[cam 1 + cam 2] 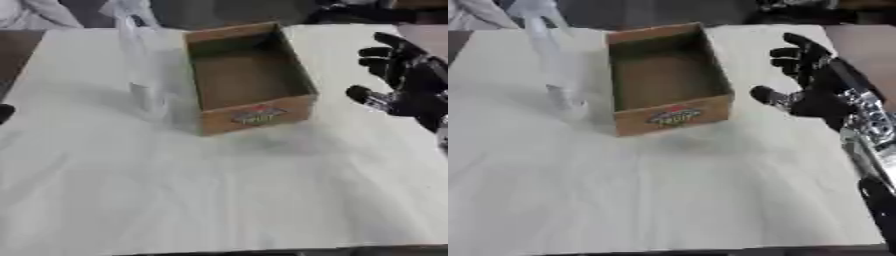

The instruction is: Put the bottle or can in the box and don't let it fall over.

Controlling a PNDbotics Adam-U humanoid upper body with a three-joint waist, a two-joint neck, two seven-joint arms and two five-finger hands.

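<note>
Bottle (144, 60): clear plastic, stood upright on the tabletop (219, 190), just beside the box's left wall, outside it; whether they touched could not be told.
Box (248, 75): open cardboard, brown, nothing visible inside, a red label on its near wall; it sat toward the far edge of the tabletop.
Right hand (815, 95): black, hovered to the right of the box, apart from it, fingers (794, 52) straight and spread, thumb pointing toward the box, holding nothing.
Left hand (4, 112): only a dark sliver at the left edge; finger state could not be told.
Open room: the wide near half of the tabletop lay bare, with a clear gap between right hand and box.
</note>
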